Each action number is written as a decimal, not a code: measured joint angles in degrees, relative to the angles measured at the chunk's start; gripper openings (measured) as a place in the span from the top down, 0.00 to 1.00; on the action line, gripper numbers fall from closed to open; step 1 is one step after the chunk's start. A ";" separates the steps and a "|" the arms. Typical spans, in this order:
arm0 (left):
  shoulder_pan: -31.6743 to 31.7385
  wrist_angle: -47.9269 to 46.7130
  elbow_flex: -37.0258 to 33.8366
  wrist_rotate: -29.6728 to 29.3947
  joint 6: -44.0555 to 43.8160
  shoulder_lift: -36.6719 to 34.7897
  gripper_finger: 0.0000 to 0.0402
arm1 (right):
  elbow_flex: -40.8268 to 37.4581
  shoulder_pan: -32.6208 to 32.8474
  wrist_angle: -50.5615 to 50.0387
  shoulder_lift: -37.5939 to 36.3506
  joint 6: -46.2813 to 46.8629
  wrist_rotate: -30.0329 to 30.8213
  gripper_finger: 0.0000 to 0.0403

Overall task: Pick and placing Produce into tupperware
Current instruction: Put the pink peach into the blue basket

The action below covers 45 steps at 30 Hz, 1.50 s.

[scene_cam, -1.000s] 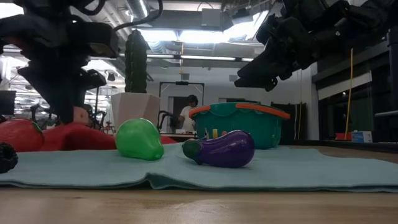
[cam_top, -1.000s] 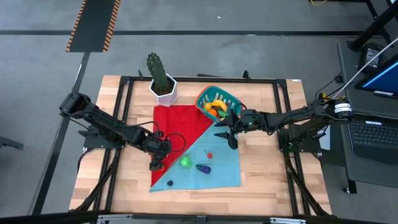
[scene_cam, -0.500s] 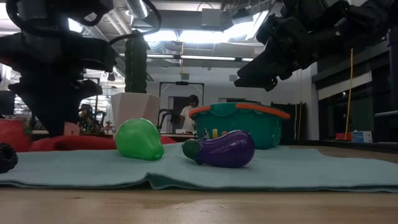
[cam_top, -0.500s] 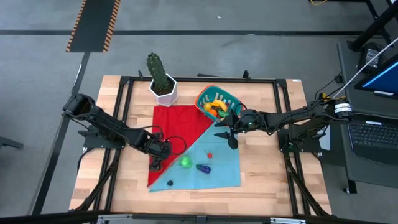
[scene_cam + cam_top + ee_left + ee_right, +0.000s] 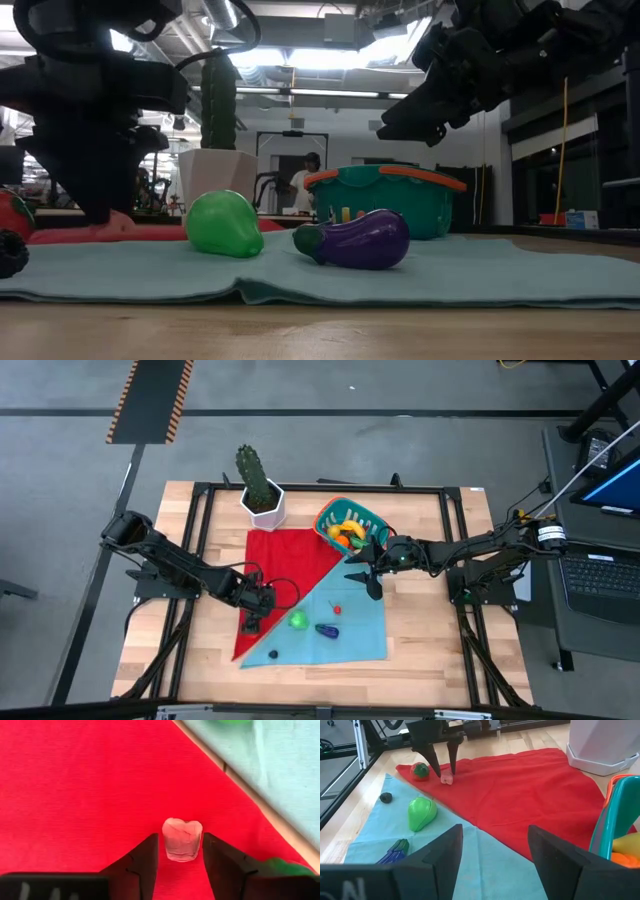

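Observation:
A small pale pink toy piece [image 5: 182, 839] lies on the red cloth [image 5: 285, 560]; it also shows in the right wrist view [image 5: 446, 779]. My left gripper [image 5: 181, 856] is open and points down, one finger on each side of the piece. Whether a finger touches it, I cannot tell. A green pear [image 5: 298, 621], a purple eggplant [image 5: 327, 630], a tiny red piece [image 5: 337, 609] and a dark berry [image 5: 272, 654] lie on the light blue cloth [image 5: 355, 625]. A red tomato [image 5: 420, 771] lies beside the left gripper. The teal tub [image 5: 366, 513] holds yellow and orange produce. My right gripper [image 5: 372, 575] hovers open beside the tub.
A cactus in a white pot [image 5: 260, 490] stands at the far edge of the red cloth, left of the tub. A black metal frame [image 5: 320, 488] runs around the table top. A person stands in the room beyond the table [image 5: 300, 190].
My left gripper has gone down onto the red cloth, around the pink piece. The red cloth was bunched up near the gripper and now lies flatter; its near corner has slid a little toward the table's left edge.

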 joint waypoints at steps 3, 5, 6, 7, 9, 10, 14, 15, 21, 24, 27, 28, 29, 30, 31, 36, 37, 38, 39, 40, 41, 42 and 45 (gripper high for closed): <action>0.00 -0.07 0.00 -0.13 0.00 0.00 0.62 | 0.00 0.00 -0.02 0.00 0.00 0.00 0.44; 0.00 -0.11 0.00 -0.13 0.00 0.00 0.61 | 0.00 -0.01 -0.07 0.00 -0.02 0.00 0.44; 0.00 -0.13 0.00 -0.16 0.00 0.00 0.60 | 0.00 0.01 -0.07 0.00 -0.01 0.00 0.44; 0.00 -0.13 0.00 -0.16 0.00 0.00 0.60 | 0.02 -0.01 -0.10 0.00 0.00 0.00 0.44; 0.00 -0.13 0.00 -0.16 0.02 0.00 0.60 | 0.00 0.01 -0.20 0.00 0.00 0.00 0.44; 0.00 -0.13 0.00 -0.17 0.02 0.00 0.60 | 0.00 -0.01 -0.20 0.00 0.00 0.00 0.44; 0.00 0.01 0.00 -0.18 0.02 0.00 0.62 | 0.00 0.01 -0.22 0.00 0.00 0.00 0.44; 0.00 0.16 0.00 -0.18 0.02 0.00 0.63 | 0.00 0.01 -0.22 0.00 -0.02 0.00 0.44; 0.00 0.46 0.00 -0.20 -0.02 -0.02 0.68 | 0.00 0.00 -0.26 0.00 0.00 0.00 0.44; 0.00 0.51 0.00 -0.20 -0.23 -0.02 0.71 | 0.00 0.01 -0.26 0.00 0.00 0.00 0.44; 0.00 0.83 0.00 -0.20 -0.28 -0.02 0.73 | 0.00 0.01 -0.26 0.00 0.00 0.00 0.44; 0.00 0.85 0.01 -0.20 -0.31 -0.02 0.74 | 0.00 0.01 -0.26 0.00 0.00 0.00 0.44; 0.00 0.85 0.00 -0.20 -0.31 -0.02 0.75 | 0.00 -0.01 -0.27 0.00 0.00 0.00 0.44; 0.00 0.86 0.00 -0.20 -0.31 -0.02 0.75 | 0.00 -0.01 -0.28 0.00 0.00 0.00 0.44; 0.00 0.87 0.00 -0.20 -0.32 -0.02 0.76 | 0.00 0.00 -0.28 0.00 0.00 0.00 0.44; 0.00 1.05 0.00 -0.20 -0.42 0.28 0.77 | 0.00 0.01 -0.31 0.00 0.00 0.00 0.44; 0.00 1.30 0.00 -0.20 -0.50 0.72 0.78 | 0.00 0.01 -0.29 0.00 0.00 0.00 0.44; -0.05 1.44 0.03 -0.20 -0.52 1.15 0.78 | 0.00 0.00 -0.30 0.00 0.00 0.00 0.44; -0.09 1.60 0.14 -0.18 -0.50 1.71 0.77 | 0.00 0.01 -0.31 0.00 0.00 0.00 0.44; -0.09 1.84 0.26 -0.16 -0.44 2.32 0.77 | 0.00 -0.01 -0.33 0.00 0.00 0.00 0.44; -0.09 1.83 0.28 -0.16 -0.28 2.59 0.76 | 0.00 0.00 -0.40 0.00 0.00 0.00 0.44; -0.07 1.75 0.28 -0.14 -0.25 2.81 0.76 | 0.00 0.00 -0.42 0.00 0.00 0.00 0.44; -0.07 1.75 0.25 -0.11 -0.24 2.84 0.74 | 0.00 0.01 -0.53 0.00 0.00 0.00 0.44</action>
